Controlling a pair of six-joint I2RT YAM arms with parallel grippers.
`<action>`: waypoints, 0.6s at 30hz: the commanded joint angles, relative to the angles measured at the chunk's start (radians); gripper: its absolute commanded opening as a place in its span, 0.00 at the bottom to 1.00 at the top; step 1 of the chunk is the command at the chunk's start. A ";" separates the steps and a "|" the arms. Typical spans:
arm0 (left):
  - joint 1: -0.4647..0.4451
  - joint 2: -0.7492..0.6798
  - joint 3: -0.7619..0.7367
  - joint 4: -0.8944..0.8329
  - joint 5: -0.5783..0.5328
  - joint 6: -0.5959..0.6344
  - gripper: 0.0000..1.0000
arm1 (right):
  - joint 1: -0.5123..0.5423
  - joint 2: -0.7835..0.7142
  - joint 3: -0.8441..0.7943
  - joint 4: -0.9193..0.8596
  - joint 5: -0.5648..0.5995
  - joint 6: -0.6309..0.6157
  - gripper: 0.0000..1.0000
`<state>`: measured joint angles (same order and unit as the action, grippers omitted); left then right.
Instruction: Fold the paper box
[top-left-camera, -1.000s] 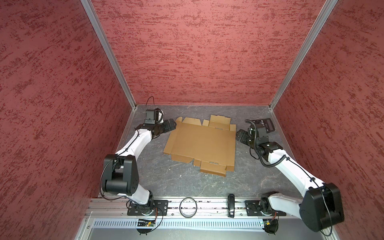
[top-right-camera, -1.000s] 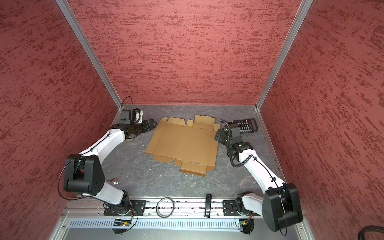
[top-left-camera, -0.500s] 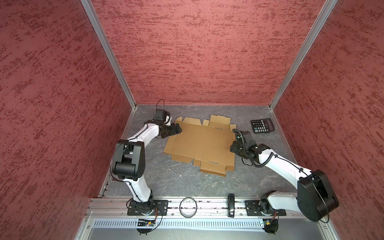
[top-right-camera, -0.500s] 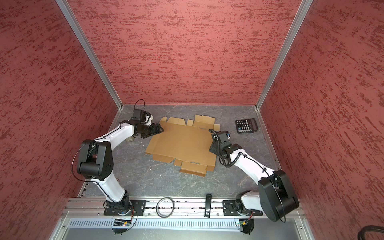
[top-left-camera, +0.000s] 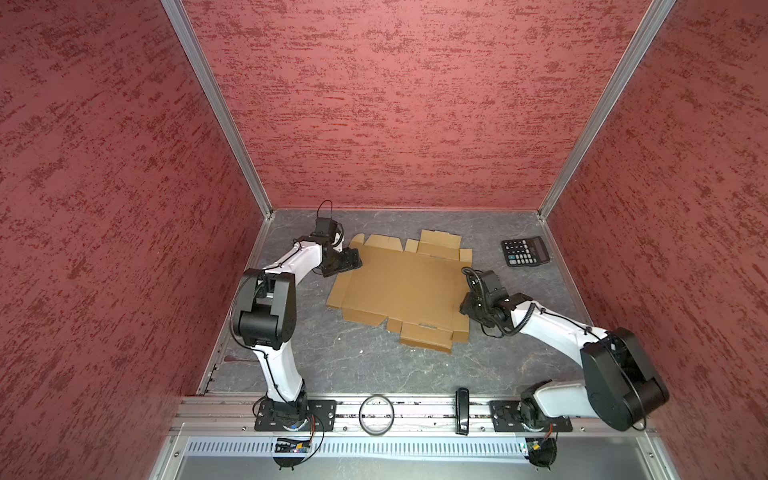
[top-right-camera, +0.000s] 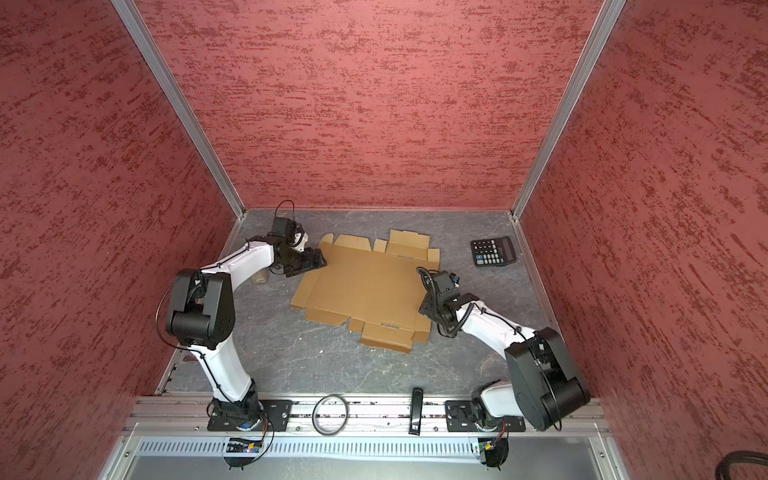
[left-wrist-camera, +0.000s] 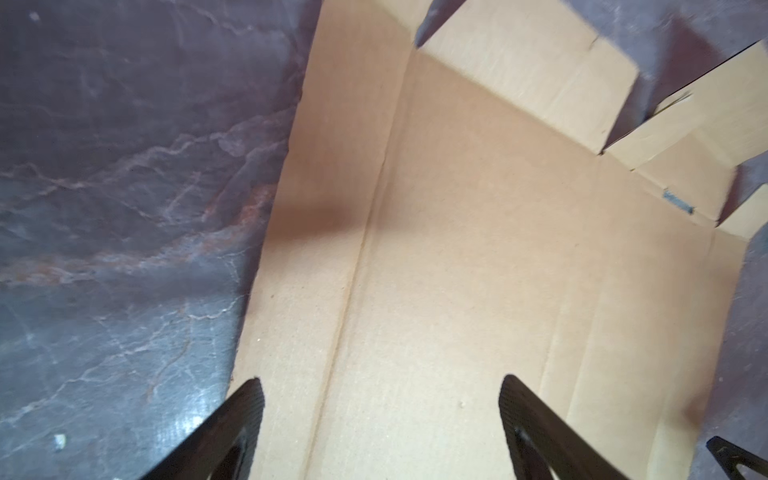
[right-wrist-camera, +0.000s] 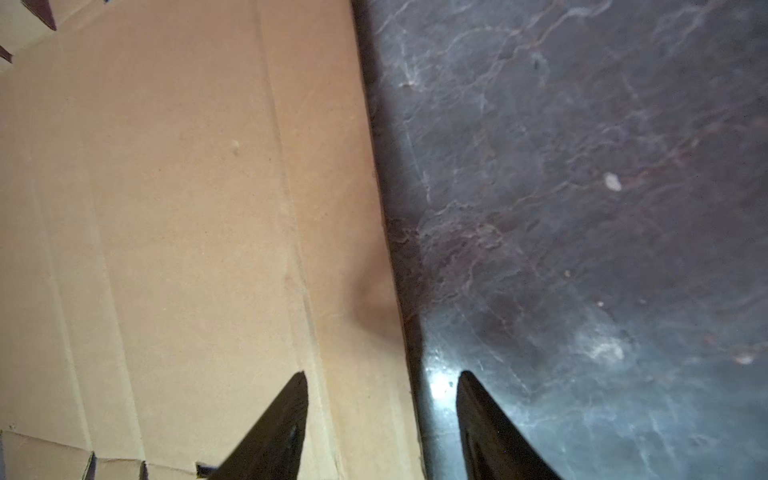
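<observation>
one paper box (top-left-camera: 399, 286), lying flat and unfolded, inner face up, mid-table and toward the back wall. its long axis is running roughly left-right across the table (top-left-camera: 353, 365), skewed a little so the right end is sitting nearer the rail. flaps are pointing at the back wall and one tabbed flap is pointing at the rail.

two grippers. the left gripper (top-left-camera: 351, 259) is sitting over the box's far-left corner, jaws spread wide. the left wrist view is showing its fingertips (left-wrist-camera: 253, 390) straddling the edge flap, with nothing clamped. the right gripper (top-left-camera: 467, 305) is sitting at the box's right edge, jaws at a narrower gap. the right wrist view is showing one tip over cardboard and one over table, with the edge running between.

one calculator (top-left-camera: 524, 251), far right, well apart from the box and showing in both top views only. one ring (top-left-camera: 376, 415) and one black bar (top-left-camera: 461, 411) are lying on the rail. a top view is also showing a small pale thing (top-right-camera: 259, 277) beside the left arm; can't tell what it is.
</observation>
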<state>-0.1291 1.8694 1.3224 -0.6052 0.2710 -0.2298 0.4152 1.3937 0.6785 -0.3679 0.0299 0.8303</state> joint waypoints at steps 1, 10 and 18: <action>0.010 0.017 0.018 -0.016 -0.001 0.017 0.89 | 0.006 0.028 -0.005 0.018 0.011 0.027 0.56; 0.040 0.030 0.013 -0.016 0.025 0.015 0.90 | 0.005 0.105 0.005 0.025 0.014 0.020 0.52; 0.050 0.056 0.022 -0.024 0.033 0.031 0.90 | 0.005 0.152 0.024 0.017 0.018 0.003 0.47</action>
<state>-0.0845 1.9125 1.3228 -0.6170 0.2901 -0.2245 0.4152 1.5078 0.7101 -0.3134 0.0315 0.8215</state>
